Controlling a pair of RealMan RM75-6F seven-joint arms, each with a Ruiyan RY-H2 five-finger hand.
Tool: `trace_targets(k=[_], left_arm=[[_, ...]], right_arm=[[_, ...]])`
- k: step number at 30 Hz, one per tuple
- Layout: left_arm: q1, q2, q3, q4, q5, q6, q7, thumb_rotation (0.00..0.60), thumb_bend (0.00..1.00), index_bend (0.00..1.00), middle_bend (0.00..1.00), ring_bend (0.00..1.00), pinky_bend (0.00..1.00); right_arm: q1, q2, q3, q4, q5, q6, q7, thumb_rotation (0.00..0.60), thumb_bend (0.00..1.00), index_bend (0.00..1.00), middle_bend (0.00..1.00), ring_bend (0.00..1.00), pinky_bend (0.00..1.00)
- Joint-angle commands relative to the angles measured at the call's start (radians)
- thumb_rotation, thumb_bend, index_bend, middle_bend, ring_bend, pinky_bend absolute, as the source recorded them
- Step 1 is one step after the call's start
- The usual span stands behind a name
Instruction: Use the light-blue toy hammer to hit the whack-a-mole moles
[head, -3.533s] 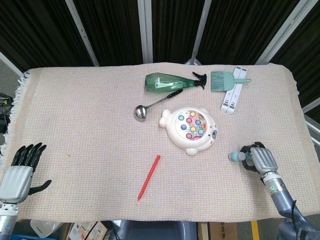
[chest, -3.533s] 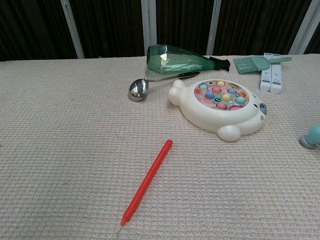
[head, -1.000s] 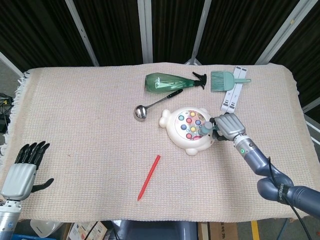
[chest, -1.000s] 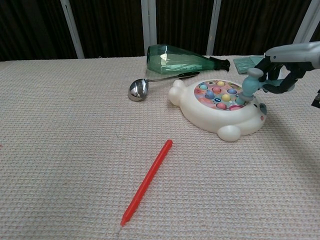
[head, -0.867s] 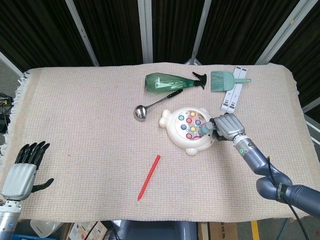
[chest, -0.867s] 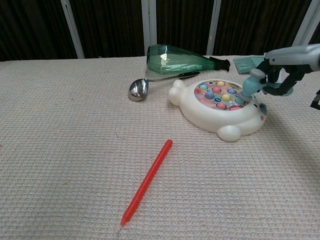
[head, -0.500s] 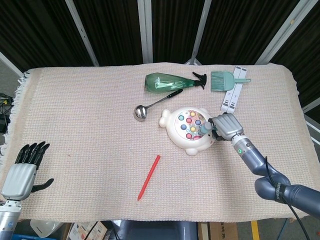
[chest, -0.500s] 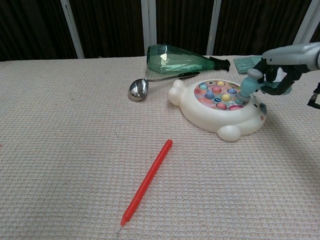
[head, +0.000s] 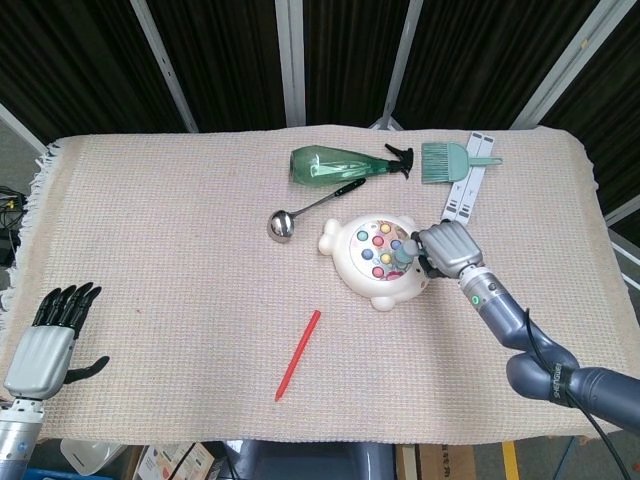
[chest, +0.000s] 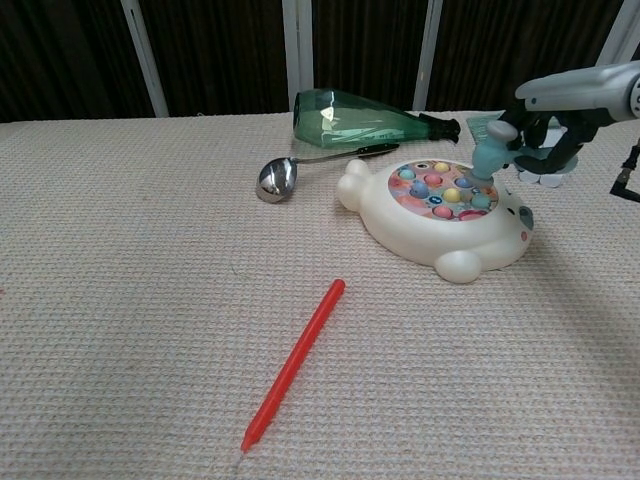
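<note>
The right hand (chest: 548, 128) is grasping the hammer (chest: 489, 148), its fingers (head: 432, 255) wrapping the handle while the head is hovering just over the moles (chest: 448, 190) at the right edge of the toy (head: 379, 259), which is sitting on the counter (head: 160, 240) beside those fingers. The left hand (head: 42, 345) is resting well apart at the counter's corner, its fingers (head: 62, 304) spreading, released, holding nothing.

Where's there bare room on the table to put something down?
Bare cloth runs between the left hand and the red stick, and along the front right edge. It's crowded at the back: bottle, ladle, toy, brush.
</note>
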Motion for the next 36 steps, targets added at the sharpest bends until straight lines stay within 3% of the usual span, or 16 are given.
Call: trace_targets(k=[1,11,21,30,36], left_arm=[[-0.002,-0.002,0.000,0.004,-0.003,-0.005,-0.002,0.600,0.15,0.00,0.01,0.00,0.00],[-0.009,-0.006,-0.002,0.015,-0.017,-0.020,-0.008,0.600,0.15,0.00,0.01,0.00,0.00],[-0.014,-0.009,-0.003,0.019,-0.022,-0.027,-0.012,0.600,0.15,0.00,0.01,0.00,0.00],[-0.012,-0.007,-0.004,0.021,-0.020,-0.016,-0.015,0.600,0.15,0.00,0.01,0.00,0.00],[-0.007,-0.001,-0.003,0.011,-0.011,-0.001,-0.007,0.600,0.15,0.00,0.01,0.00,0.00]], right_arm=[[0.034,-0.019,-0.002,0.019,0.047,-0.016,-0.039,0.600,0.74,0.97,0.82,0.65,0.31],[0.115,-0.077,-0.046,0.071,0.195,-0.029,-0.149,0.600,0.74,0.97,0.82,0.65,0.31],[0.149,-0.095,-0.081,0.078,0.275,-0.005,-0.200,0.600,0.74,0.97,0.82,0.65,0.31],[0.121,-0.006,-0.073,-0.038,0.236,0.067,-0.173,0.600,0.74,0.97,0.82,0.65,0.31],[0.021,0.080,-0.106,-0.096,0.163,0.121,-0.085,0.600,0.74,0.97,0.82,0.65,0.31]])
